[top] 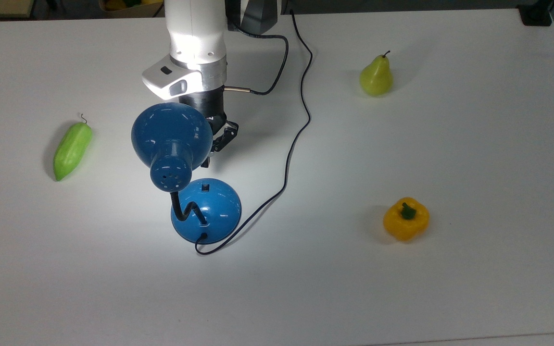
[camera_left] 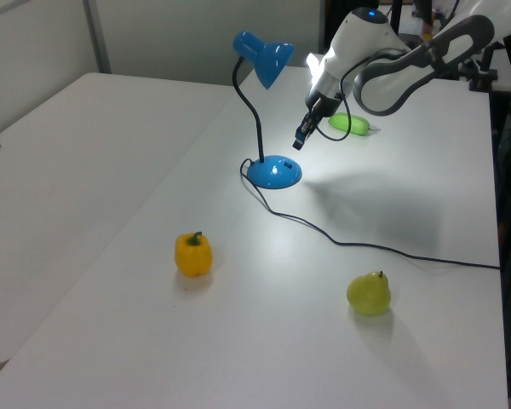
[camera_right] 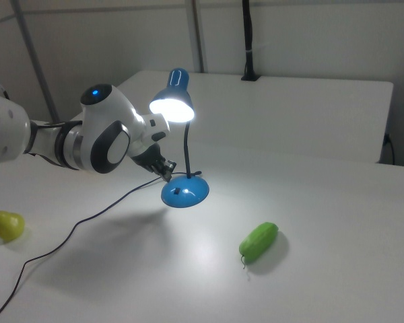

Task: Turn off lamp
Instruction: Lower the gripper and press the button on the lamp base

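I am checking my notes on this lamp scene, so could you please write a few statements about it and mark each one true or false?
1. The lamp is lit. True.
2. The gripper hovers above the lamp's base, not touching it. True.
3. The yellow pepper lies under the lamp's shade. False: it sits far off toward the top view's right.
4. The pear lies on its side. False: it stands upright.
5. The cord runs from the lamp's base. True.
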### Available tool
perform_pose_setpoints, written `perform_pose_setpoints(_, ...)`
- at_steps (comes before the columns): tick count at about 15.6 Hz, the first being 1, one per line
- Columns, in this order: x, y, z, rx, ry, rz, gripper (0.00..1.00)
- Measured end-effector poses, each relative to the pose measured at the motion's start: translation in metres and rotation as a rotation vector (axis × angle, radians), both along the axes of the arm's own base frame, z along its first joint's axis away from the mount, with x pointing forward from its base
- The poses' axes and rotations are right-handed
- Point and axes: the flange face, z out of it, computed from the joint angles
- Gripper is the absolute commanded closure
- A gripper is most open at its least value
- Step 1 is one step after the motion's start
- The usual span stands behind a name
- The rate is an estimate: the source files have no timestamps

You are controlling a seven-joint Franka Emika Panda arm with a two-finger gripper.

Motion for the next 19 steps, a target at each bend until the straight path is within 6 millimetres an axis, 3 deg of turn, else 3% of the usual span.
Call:
perform_pose_setpoints(12, 0.012, -0.009, -0.044, 0.004, -0.058, -0.009, 1.0)
perform_pose_setpoints(19, 0.013, -0.008, -0.052, 0.004, -0.047, -0.007, 1.0)
